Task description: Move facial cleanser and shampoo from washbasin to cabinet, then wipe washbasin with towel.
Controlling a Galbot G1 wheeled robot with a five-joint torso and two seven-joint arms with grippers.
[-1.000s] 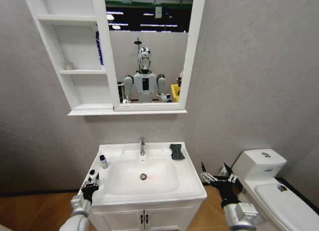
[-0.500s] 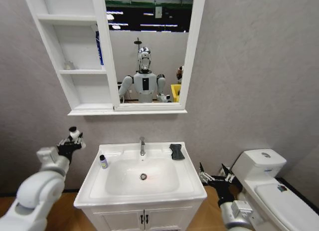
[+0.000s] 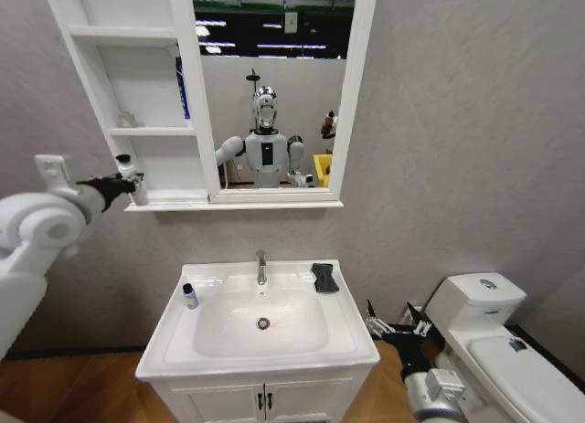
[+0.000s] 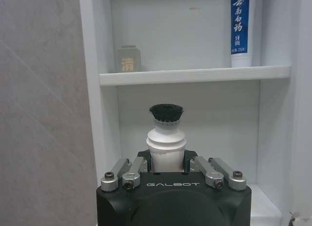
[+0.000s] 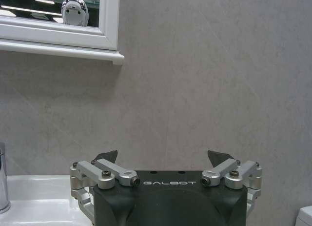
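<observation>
Currently the left gripper (image 3: 128, 181) is raised at the front of the cabinet (image 3: 137, 99), level with the lowest open compartment, fingers clamped on a white bottle with a black cap (image 4: 165, 133). In the left wrist view the bottle stands upright between the jaws, cap up, facing the bottom compartment; the shelf board (image 4: 195, 75) above it carries a small squat jar (image 4: 128, 58) and a blue-and-white tube (image 4: 240, 28).

Judgement: step in hand is placing this first bottle (cleanser or shampoo, label unreadable) on the lowest shelf.

Notes for doing it well:
- Keep the bottle vertical; the cap sits below the shelf board above, so go in straight and level, not rising.
- Steer clear of the cabinet's left side wall (image 4: 92, 89), which lies just beside the gripper's path.
- Lower until the base is seated on the shelf floor before opening the jaws; a drop from height could tip a tall, narrow bottle.
- Withdraw straight back once released, so the fingers do not catch the neck.

A second small bottle with a dark cap (image 3: 189, 297) stands on the left rim of the washbasin (image 3: 274, 350), not yet moved. The dark towel (image 3: 323, 277) lies folded on the rim right of the tap (image 3: 261, 268).

The right gripper (image 3: 398, 324) hangs low beside the basin's right edge, jaws spread, holding nothing.
</observation>
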